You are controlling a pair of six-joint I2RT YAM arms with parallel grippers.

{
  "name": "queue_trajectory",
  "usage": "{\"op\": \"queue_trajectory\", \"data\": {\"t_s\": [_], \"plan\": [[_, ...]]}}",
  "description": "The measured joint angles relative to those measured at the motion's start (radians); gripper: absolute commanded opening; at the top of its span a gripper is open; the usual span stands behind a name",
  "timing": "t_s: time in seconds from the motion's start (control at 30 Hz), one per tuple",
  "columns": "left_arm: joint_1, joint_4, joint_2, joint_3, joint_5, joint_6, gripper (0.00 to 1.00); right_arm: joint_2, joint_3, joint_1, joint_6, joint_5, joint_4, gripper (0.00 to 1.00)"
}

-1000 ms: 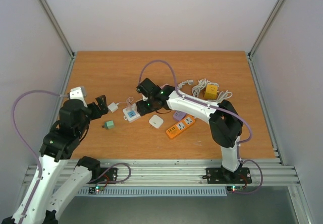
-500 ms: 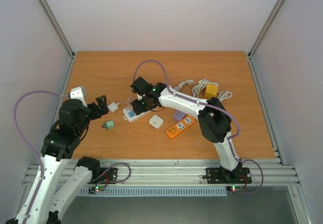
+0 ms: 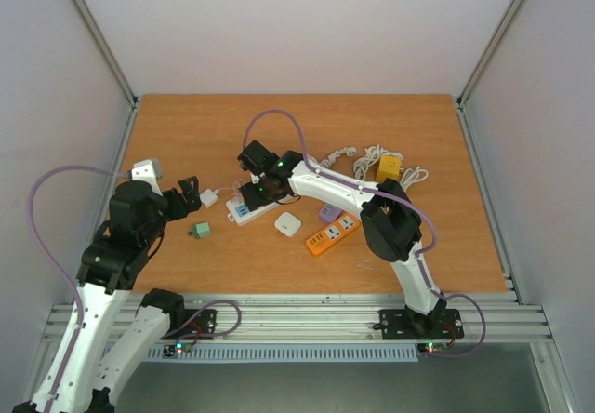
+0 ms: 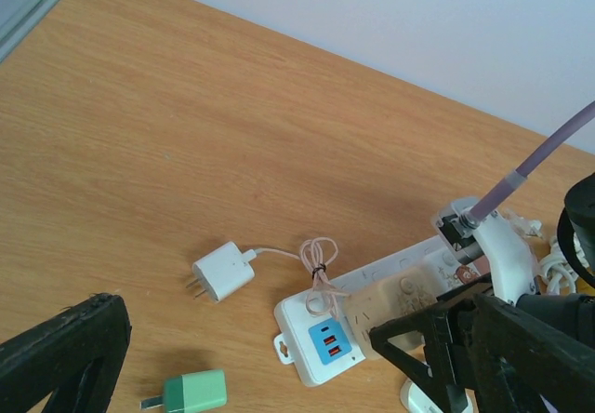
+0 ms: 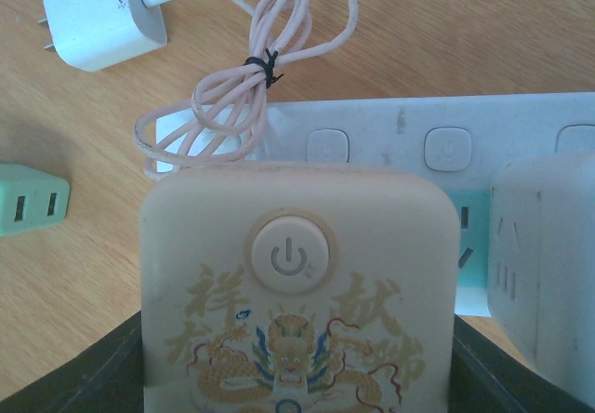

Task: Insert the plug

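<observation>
My right gripper [image 3: 253,188] [image 5: 297,380] is shut on a beige cube plug [image 5: 297,283] printed with a dragon and a power button. It holds the plug just over the left part of the white power strip [image 3: 244,211] [image 5: 446,143], whose blue USB end shows in the left wrist view [image 4: 321,334]. The beige plug also shows there [image 4: 400,297]. I cannot tell whether its prongs touch the strip. My left gripper [image 3: 191,196] [image 4: 244,325] is open and empty, to the left of the strip.
A white charger [image 3: 210,197] [image 5: 98,13] with a coiled pink cable [image 5: 251,87] lies left of the strip, a green plug [image 3: 199,231] [image 4: 191,393] below it. A white square adapter [image 3: 287,224], an orange strip [image 3: 332,233] and a yellow plug [image 3: 389,166] lie to the right.
My right gripper has moved left along the white strip with the beige plug, toward its left end. My left arm has barely moved.
</observation>
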Motion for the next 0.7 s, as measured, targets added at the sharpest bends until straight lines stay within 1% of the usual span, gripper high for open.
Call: {"op": "queue_trajectory", "data": {"t_s": [0.7], "plan": [[0.007, 0.000, 0.004, 0.000, 0.009, 0.000, 0.99, -0.012, -0.014, -0.001, -0.016, 0.020, 0.005, 0.35]]}}
